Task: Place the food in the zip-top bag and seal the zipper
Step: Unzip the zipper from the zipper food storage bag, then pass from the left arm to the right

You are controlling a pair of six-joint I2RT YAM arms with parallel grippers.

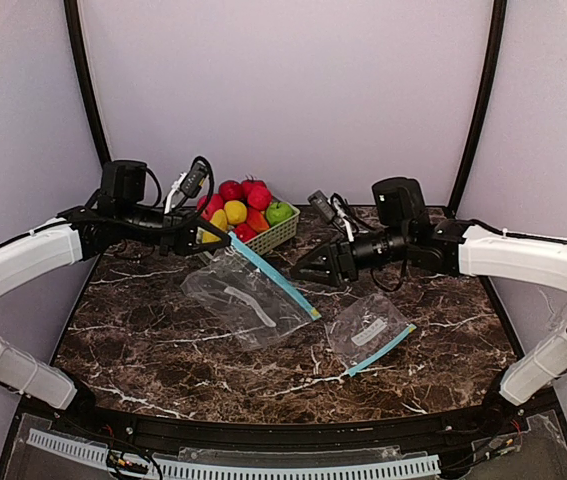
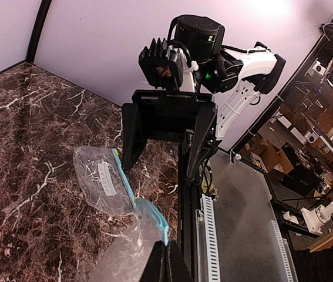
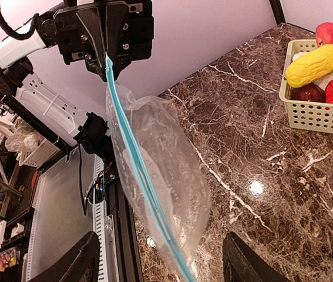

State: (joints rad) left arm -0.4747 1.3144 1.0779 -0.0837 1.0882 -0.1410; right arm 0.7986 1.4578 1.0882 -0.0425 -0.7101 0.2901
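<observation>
The food (image 1: 235, 211), red, yellow, orange and green toy fruits, lies piled in a pale green basket (image 1: 281, 236) at the back of the table. It also shows in the right wrist view (image 3: 310, 64). My left gripper (image 1: 206, 238) is shut on the top corner of a clear zip-top bag (image 1: 243, 298) and holds its blue zipper edge (image 1: 273, 275) up at a slant. In the left wrist view the shut fingers (image 2: 167, 261) pinch that zipper corner (image 2: 157, 220). My right gripper (image 1: 308, 270) is open and faces the bag. The zipper (image 3: 140, 176) runs between its spread fingers.
A second clear zip-top bag (image 1: 368, 330) with a blue zipper lies flat on the marble table (image 1: 163, 340) to the right of the held bag; it also shows in the left wrist view (image 2: 101, 179). A black rail runs along the table's near edge.
</observation>
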